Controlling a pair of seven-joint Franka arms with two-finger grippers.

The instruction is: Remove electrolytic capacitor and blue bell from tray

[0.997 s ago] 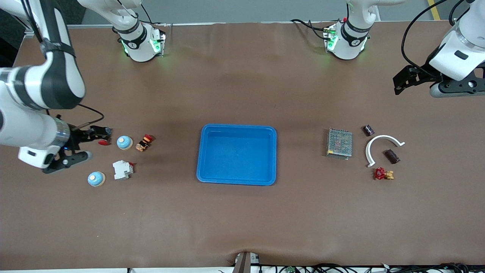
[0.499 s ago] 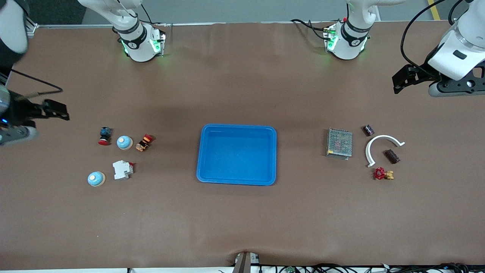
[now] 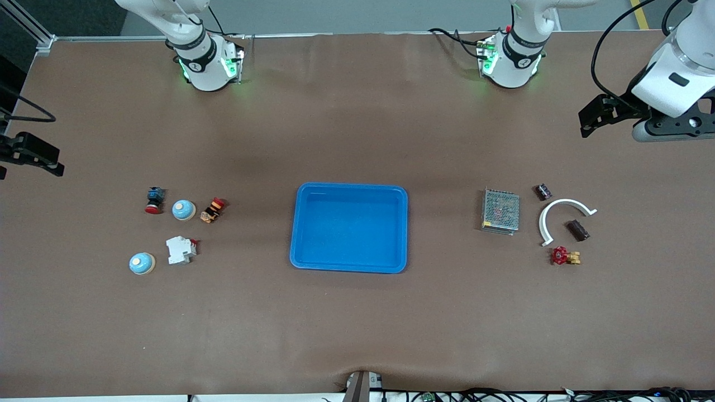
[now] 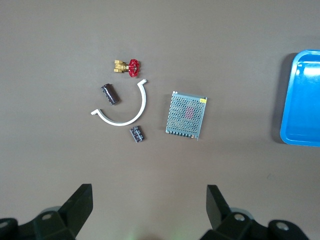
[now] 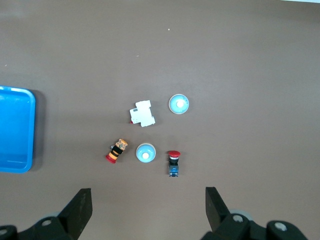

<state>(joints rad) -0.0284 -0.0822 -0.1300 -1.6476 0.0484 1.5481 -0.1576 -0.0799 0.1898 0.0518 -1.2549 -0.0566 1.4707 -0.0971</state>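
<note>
Two light-blue bells sit on the table toward the right arm's end; both show in the right wrist view. A dark cylindrical capacitor lies inside a white arc toward the left arm's end, and it shows in the left wrist view. A blue tray sits mid-table. My right gripper is open and empty, high over the table's end, apart from the bells. My left gripper is open and empty, high over the table, apart from the capacitor.
Near the bells are a red push button, an orange and red part and a white breaker. Near the capacitor are a metal mesh power supply, a small dark terminal block and a red valve.
My right gripper has risen and drawn back toward the right arm's end of the table. The button stays beside the bell. The left arm has barely moved.
</note>
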